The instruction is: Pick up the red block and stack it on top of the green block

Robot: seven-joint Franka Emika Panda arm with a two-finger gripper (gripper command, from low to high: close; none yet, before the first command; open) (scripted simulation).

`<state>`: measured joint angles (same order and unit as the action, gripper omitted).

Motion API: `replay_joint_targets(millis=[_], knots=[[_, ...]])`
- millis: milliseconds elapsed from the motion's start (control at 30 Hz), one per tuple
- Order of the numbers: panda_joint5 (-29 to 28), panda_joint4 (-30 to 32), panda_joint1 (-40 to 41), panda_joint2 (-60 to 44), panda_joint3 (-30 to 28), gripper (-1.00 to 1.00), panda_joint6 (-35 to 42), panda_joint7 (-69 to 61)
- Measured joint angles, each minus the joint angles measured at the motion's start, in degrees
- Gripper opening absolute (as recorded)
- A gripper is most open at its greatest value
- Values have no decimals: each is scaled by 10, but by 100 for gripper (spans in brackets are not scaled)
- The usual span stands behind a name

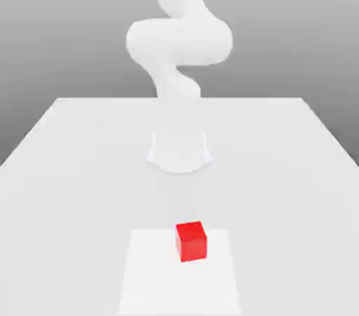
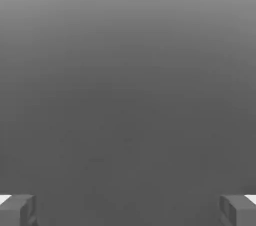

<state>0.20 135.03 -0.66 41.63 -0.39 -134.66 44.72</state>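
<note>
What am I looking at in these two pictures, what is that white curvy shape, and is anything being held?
These are computer-rendered pictures of a simulated robot arm. In the exterior view, the white curvy shape is the arm, standing at the far side of a pale table. Near the front of the table sits a small red block, resting on a lighter square patch. Nothing touches it.

The other picture comes from a camera on the robot's hand. The two grey pieces at the lower corners are its fingertips, set wide apart, so the gripper is open and holds nothing. Beyond them is plain grey background.

The job mentions a green block, but I can't point one out here.
</note>
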Motion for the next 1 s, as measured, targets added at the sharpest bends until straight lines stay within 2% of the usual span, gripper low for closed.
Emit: replay_joint_targets(millis=[567,800,833,1000], knots=[[1,259,-38,-364,-8,0,-241,-83],[3,262,-36,-512,-3,0,-362,-91],[6,260,-37,-532,-3,-100,-379,-93],[5,260,-36,-532,-2,-100,-379,-91]])
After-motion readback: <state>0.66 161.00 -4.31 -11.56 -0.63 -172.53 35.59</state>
